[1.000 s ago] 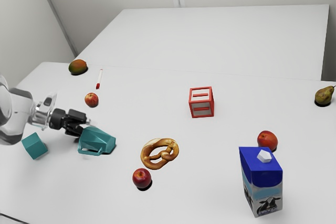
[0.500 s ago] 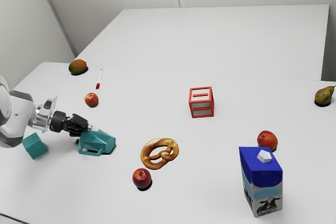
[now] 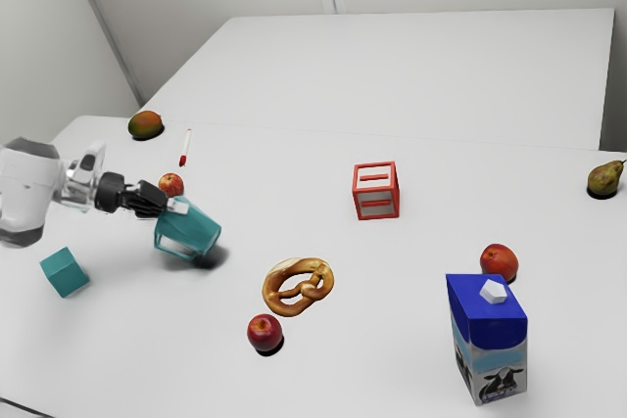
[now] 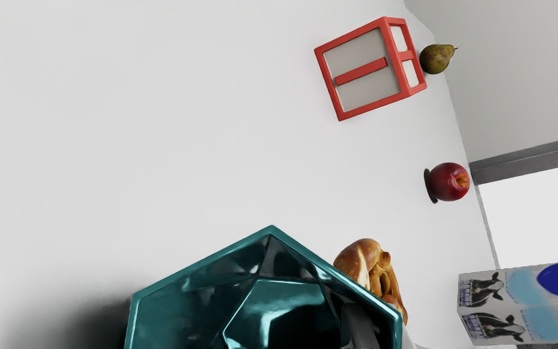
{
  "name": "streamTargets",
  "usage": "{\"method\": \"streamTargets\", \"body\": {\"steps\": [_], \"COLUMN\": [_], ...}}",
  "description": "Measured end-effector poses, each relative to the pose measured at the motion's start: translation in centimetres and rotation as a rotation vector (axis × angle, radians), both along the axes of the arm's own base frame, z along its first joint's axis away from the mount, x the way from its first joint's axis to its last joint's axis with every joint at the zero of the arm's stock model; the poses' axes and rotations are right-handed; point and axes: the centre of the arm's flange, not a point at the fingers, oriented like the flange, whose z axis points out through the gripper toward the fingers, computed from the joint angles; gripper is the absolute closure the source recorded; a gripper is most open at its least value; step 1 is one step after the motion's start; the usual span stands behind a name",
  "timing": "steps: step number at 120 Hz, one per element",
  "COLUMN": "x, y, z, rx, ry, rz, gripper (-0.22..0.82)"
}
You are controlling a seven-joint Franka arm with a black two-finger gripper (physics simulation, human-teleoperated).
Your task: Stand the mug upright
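The teal mug is tilted, with its mouth toward my hand and a shadow beneath it; its handle faces the exterior view's lower left. My gripper holds it by the rim. In the wrist view the open mouth of the mug faces the camera. There, the gripper is shut on the mug's wall, one dark finger inside the cup and a paler tip outside. The mug's lower end is hidden in that view.
A teal cube lies near the arm, and a small apple is just behind the hand. Toward the exterior view's right are the pretzel, a red apple, a red-framed block and a milk carton.
The mug, lying on its side before, has risen with my gripper and swung to a steeper tilt. My hand has moved up in the exterior view, now partly covering the small apple.
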Motion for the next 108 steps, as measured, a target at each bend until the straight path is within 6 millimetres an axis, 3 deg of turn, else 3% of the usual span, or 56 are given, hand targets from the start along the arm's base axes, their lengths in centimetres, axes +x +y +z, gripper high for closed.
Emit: {"method": "streamTargets", "body": {"steps": [9, 26, 33, 52, 82, 108], "x": [3.0, 8.4, 9.8, 12.9, 15.8, 14.7], "y": [-2.2, -9.0, -11.5, -15.8, -15.8, -15.0], "z": [3.6, 8.6, 9.3, 8.9, 7.9, 6.1], "rx": [0.101, 0.367, 0.498, 0.829, 1.024, 0.938], "ry": [-0.030, -0.042, -0.042, -0.079, -0.166, -0.022], "rz": [-0.112, -0.361, -0.437, -0.516, -0.299, -0.194], "gripper": [0.79, 0.79, 0.79, 0.79, 0.79, 0.79]}}
